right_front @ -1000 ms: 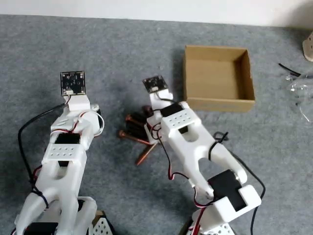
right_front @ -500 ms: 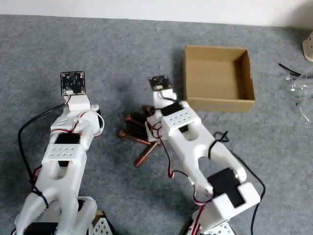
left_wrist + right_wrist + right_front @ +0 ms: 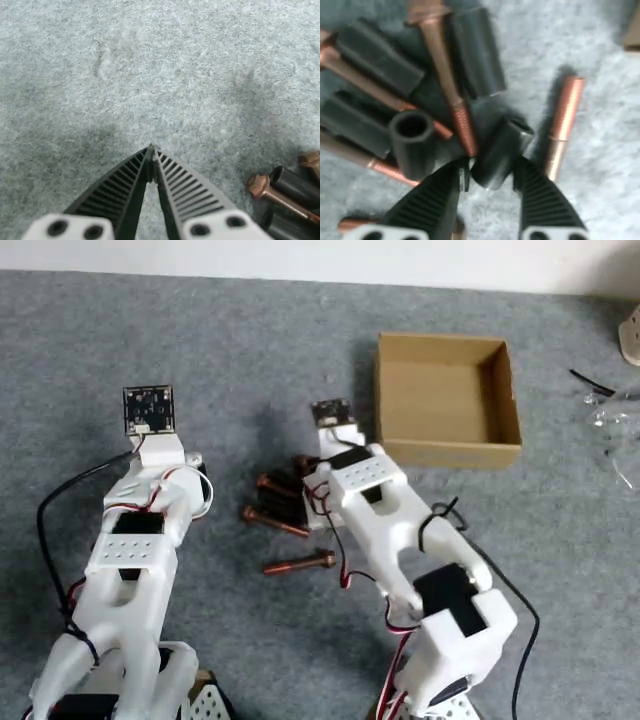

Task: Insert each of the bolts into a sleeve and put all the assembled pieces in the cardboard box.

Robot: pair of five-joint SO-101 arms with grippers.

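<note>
Copper bolts (image 3: 275, 523) and black sleeves (image 3: 280, 498) lie in a pile on the grey carpet, between the two arms. My right arm (image 3: 365, 485) leans over the pile. In the right wrist view, my right gripper (image 3: 491, 172) is part open around a tilted black sleeve (image 3: 501, 149), with a finger on each side of it. A sleeve standing on end (image 3: 411, 135) and a loose bolt (image 3: 562, 125) are close by. Another bolt (image 3: 300, 563) lies alone, nearer than the pile. My left gripper (image 3: 151, 150) is shut and holds nothing, over bare carpet left of the pile. The cardboard box (image 3: 445, 400) stands open at the back right.
A bolt head (image 3: 259, 186) and a sleeve (image 3: 295, 185) lie a short way from my left gripper's tips. Clear plastic items and a black cable (image 3: 610, 405) lie at the table's right edge. Bare carpet stretches behind and left of the pile.
My right arm has shifted a little toward the box. The lone bolt has swung from slanting to lying level, nearer than the pile. The left arm has not moved.
</note>
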